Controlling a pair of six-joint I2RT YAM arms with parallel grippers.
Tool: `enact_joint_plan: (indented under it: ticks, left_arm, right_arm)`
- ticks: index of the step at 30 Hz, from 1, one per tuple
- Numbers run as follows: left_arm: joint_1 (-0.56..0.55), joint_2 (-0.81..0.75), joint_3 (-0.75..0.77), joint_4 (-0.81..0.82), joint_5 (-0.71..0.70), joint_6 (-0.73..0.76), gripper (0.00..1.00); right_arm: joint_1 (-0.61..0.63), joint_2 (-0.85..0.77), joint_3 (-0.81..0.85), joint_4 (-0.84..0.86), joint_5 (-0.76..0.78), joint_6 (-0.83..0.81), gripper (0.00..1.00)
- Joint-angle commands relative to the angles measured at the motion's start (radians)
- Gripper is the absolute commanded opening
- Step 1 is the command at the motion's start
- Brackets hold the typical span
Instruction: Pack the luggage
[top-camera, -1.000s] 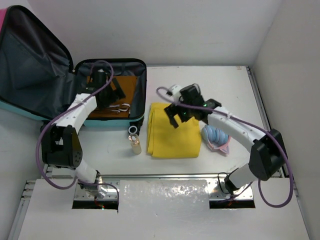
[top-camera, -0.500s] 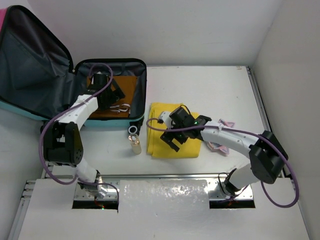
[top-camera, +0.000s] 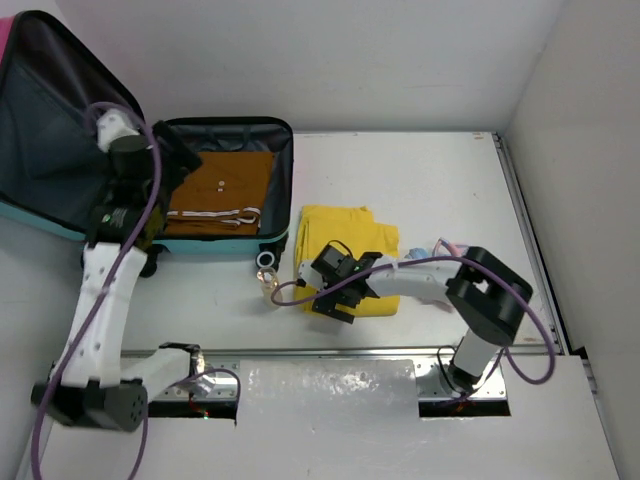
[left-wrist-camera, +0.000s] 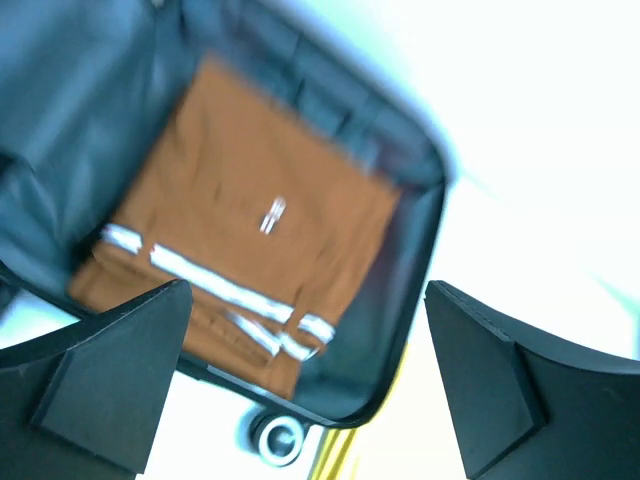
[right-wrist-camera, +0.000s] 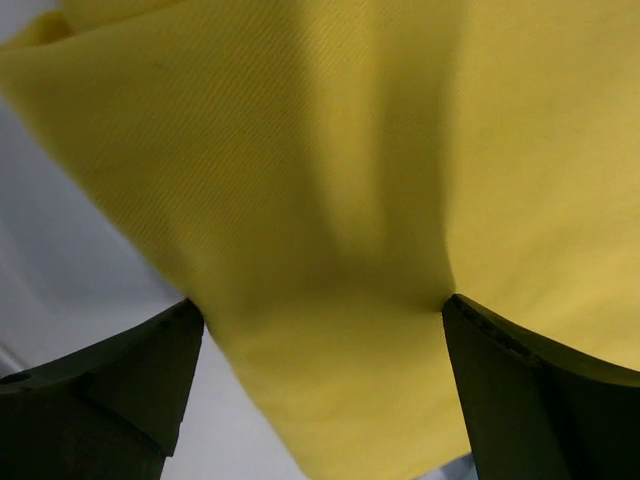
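Open luggage (top-camera: 225, 132) at ten o'clock on the table (top-camera: 420, 180), brown garment (top-camera: 230, 185) inside, left gripper (left-wrist-camera: 308, 300) hovering spread wide above it, right gripper (right-wrist-camera: 322, 315) at six o'clock, jaws wide astride a yellow cloth (right-wrist-camera: 330, 150).

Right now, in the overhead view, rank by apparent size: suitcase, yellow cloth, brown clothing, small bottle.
1. suitcase
2-3. yellow cloth and brown clothing: these look alike and the cloth is partly covered, so unranked
4. small bottle
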Motion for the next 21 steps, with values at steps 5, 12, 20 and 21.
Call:
enact_joint_plan:
  ticks: [5, 12, 20, 21]
  left_arm:
    - [0.014, -0.166, 0.073, -0.102, -0.016, 0.077, 1.00]
    - [0.013, -0.218, 0.073, -0.114, 0.115, 0.106, 1.00]
    - [-0.056, -0.240, -0.113, 0.027, 0.352, -0.017, 1.00]
    - [-0.073, -0.240, -0.130, 0.045, 0.352, -0.039, 1.00]
  right_arm:
    - [-0.003, 0.169, -0.004, 0.097, 0.018, -0.056, 0.64]
    - [-0.028, 0.100, -0.061, 0.226, -0.069, -0.010, 0.00]
    - [-0.313, -0.114, -0.021, 0.248, -0.270, 0.340, 0.00]
    - [-0.333, -0.140, -0.013, 0.258, -0.343, 0.364, 0.00]
